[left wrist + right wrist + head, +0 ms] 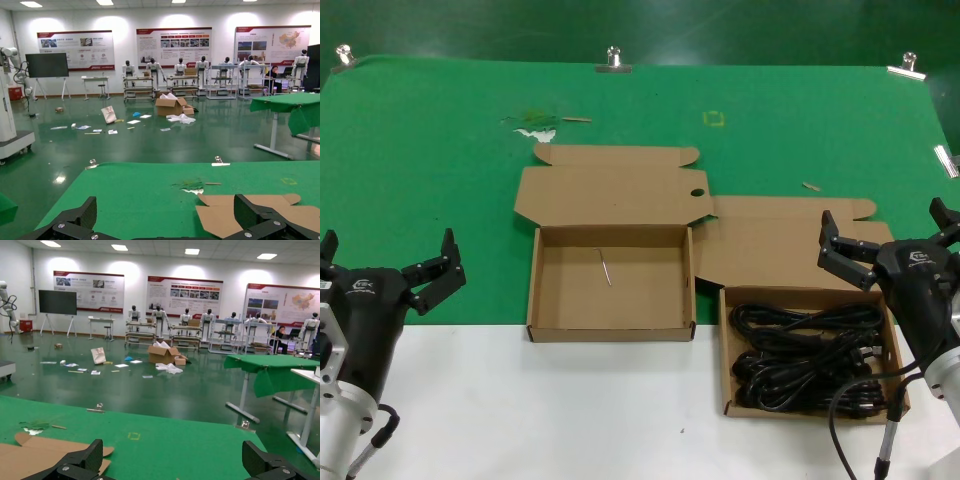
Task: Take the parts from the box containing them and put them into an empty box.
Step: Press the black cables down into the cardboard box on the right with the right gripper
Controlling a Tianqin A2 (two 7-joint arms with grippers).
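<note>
Both grippers hang with fingers spread wide and nothing held: the left gripper (388, 262) low beside the table's near left, the right gripper (888, 232) above the far edge of the squarer box (898, 368). The black cords (810, 355) lie heaped in that box, while the wider box (610, 330) holds only a thin sliver (606, 267). The wrist views look out across the green cloth (145, 195) to a hall floor strewn with papers.

The bench (440, 400) is white at 6 o'clock, green-clothed (430, 170) toward 12. On it lie 2 shallow brown cardboard boxes: a wide one (534, 290) centrally, a squarer one (725, 350) at 4 o'clock holding black cords (805, 355).
</note>
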